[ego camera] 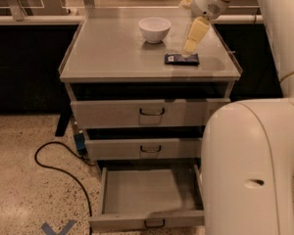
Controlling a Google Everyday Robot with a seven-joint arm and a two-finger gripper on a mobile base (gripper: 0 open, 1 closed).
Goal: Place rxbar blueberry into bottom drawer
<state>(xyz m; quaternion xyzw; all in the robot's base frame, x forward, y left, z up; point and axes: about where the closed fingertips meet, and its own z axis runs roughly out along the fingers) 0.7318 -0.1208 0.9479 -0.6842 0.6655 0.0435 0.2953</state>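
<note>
fingers (190, 47) above rxbar blueberry (181, 58) | spread: fully open | label unreadable | bottom drawer (147, 192) open

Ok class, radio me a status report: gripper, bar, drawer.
Gripper coming down toward rxbar blueberry on cabinet top. Bar not lifted. Bottom drawer pulled open. White bowl apart from bar, not blocking.
</note>
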